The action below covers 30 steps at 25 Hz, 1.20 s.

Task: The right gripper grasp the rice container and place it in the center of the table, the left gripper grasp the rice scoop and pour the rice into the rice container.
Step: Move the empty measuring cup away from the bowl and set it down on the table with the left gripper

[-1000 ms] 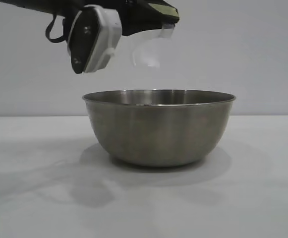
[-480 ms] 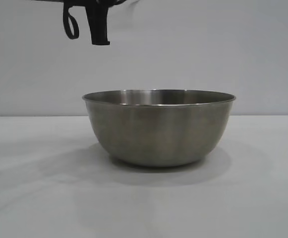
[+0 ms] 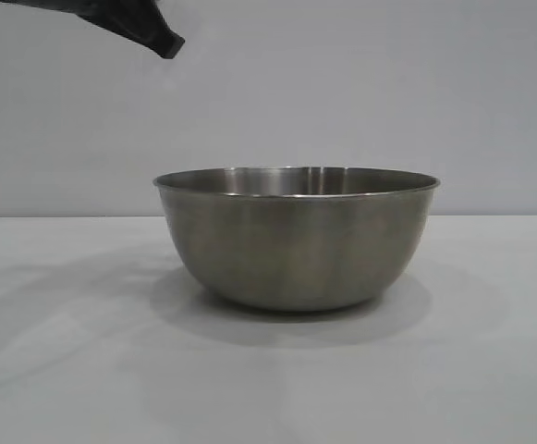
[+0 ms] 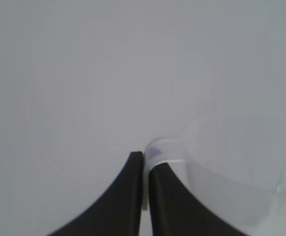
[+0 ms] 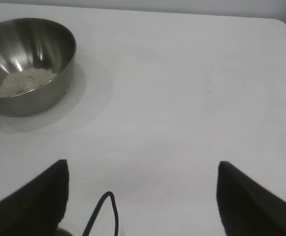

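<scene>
**Rice in the bowl, scoop held clear**

On the white table point(image 3: 65, 370) the bowl point(image 3: 296, 236) sits central, so I can tip into it from above. Rice point(image 5: 24, 81) lies inside. My left gripper point(image 4: 143, 162) is clamped tight on the scoop point(image 4: 221, 167) handle, up beside the bowl. My right gripper point(image 5: 143, 169) hangs wide apart, empty, well back.

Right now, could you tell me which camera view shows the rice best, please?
The right wrist view: it looks down into the rice container, where the rice lies as a pale patch on the bottom. The exterior view shows only the bowl's side, hiding the grains. The left wrist view shows no rice.
</scene>
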Motion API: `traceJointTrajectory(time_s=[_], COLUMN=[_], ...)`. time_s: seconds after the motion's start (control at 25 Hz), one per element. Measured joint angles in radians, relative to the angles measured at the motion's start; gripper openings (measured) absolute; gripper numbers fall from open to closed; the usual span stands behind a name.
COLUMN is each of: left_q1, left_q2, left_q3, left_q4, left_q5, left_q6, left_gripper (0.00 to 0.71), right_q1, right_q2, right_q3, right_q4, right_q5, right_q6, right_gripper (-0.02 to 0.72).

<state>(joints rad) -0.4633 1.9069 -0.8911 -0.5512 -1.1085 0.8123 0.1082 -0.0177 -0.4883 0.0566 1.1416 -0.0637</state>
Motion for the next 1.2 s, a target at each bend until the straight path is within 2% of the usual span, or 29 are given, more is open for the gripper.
traceJointTrajectory(time_s=[0.2, 0.4, 0.52, 0.64, 0.84, 1.2], left_q1=[0.002, 0.059, 0.105, 0.132, 0.132, 0.132], left_q2=[0.072, 0.096, 0.096, 0.107, 0.16, 0.28], left_q3=[0.0, 0.051, 0.095, 0.119, 0.121, 0.166], left_q4=[-0.07, -0.055, 0.021, 0.127, 0.178, 0.205], left_q5=[0.017, 0.028, 0.03, 0.03, 0.03, -0.045], left_q6=[-0.08, -0.308, -0.447, -0.504, -0.516, -0.614], left_gripper=[0.0, 0.0, 0.0, 0.0, 0.0, 0.0], right_q1=[0.0, 0.0, 0.0, 0.0, 0.0, 0.0], right_q2=[0.0, 0.0, 0.0, 0.0, 0.0, 0.0], right_q3=[0.0, 0.0, 0.0, 0.0, 0.0, 0.0], right_q4=[0.0, 0.0, 0.0, 0.0, 0.0, 0.0], right_q5=[0.0, 0.0, 0.0, 0.0, 0.0, 0.0], right_q6=[0.0, 0.0, 0.0, 0.0, 0.0, 0.0], right_gripper=[0.577, 0.577, 0.577, 0.577, 0.577, 0.577])
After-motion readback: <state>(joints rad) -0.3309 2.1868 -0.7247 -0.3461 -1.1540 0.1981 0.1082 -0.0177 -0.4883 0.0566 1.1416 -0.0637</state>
